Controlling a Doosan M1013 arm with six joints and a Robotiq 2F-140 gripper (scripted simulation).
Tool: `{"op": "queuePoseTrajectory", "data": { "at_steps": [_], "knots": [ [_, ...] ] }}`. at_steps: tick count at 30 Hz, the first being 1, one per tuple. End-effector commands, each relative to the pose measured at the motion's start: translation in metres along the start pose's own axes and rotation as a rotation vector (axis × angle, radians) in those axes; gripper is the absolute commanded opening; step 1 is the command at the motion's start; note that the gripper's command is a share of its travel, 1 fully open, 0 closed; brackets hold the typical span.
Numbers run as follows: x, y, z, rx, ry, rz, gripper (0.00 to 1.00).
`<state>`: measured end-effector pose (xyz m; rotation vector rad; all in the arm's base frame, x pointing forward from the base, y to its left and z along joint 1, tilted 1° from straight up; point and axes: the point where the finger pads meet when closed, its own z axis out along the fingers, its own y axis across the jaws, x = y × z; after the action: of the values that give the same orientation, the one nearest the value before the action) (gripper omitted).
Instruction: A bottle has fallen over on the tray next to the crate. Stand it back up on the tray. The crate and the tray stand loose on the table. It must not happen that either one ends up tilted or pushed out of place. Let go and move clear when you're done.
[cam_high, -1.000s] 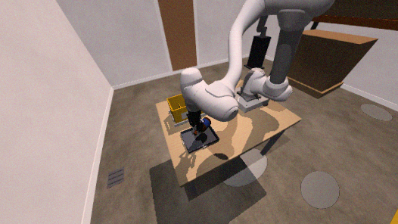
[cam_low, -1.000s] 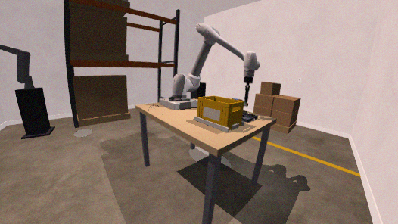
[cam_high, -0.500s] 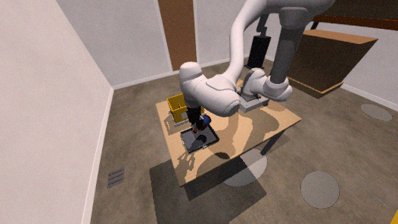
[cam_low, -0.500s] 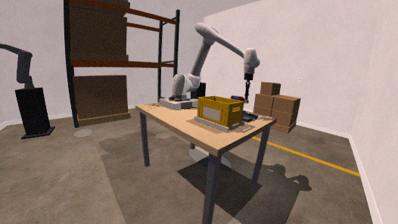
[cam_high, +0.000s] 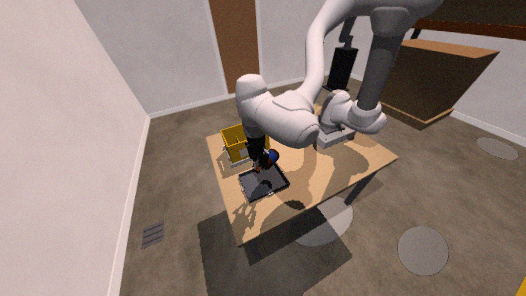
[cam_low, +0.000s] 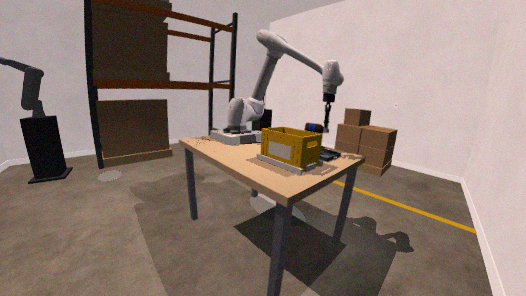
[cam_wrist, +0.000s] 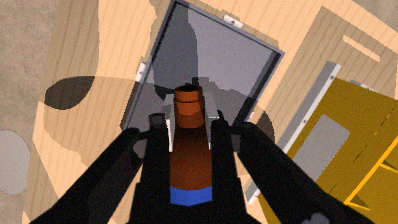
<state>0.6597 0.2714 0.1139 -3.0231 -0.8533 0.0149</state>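
Note:
The brown bottle with a blue band (cam_high: 273, 156) (cam_low: 312, 127) (cam_wrist: 190, 165) is held off the tray, lying roughly level in the exterior view. My gripper (cam_high: 259, 166) (cam_low: 326, 129) (cam_wrist: 189, 105) points down and is shut on the bottle near its neck. In the wrist view the neck points up the picture; the base is out of frame. The dark grey tray (cam_high: 250, 181) (cam_low: 330, 154) (cam_wrist: 230, 65) lies flat on the table below the neck end. The yellow crate (cam_high: 235, 153) (cam_low: 305, 150) (cam_wrist: 367, 125) stands beside the tray.
The crate sits on a light grey base strip (cam_low: 280, 164) (cam_wrist: 306, 119) on the wooden table (cam_high: 295, 175) (cam_low: 225, 155). The arm's own base (cam_high: 336, 138) (cam_low: 235, 137) stands at the table's other end. Cardboard boxes (cam_low: 377, 145) stand on the floor beyond the table.

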Motion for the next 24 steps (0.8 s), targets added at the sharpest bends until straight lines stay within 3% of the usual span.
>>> {"op": "queuePoseTrajectory", "data": {
  "at_steps": [1,24],
  "knots": [
    [0.000,0.000,-0.005,0.000,0.000,0.000,0.10],
    [0.000,0.000,-0.029,0.000,0.000,0.000,0.10]
  ]
}}
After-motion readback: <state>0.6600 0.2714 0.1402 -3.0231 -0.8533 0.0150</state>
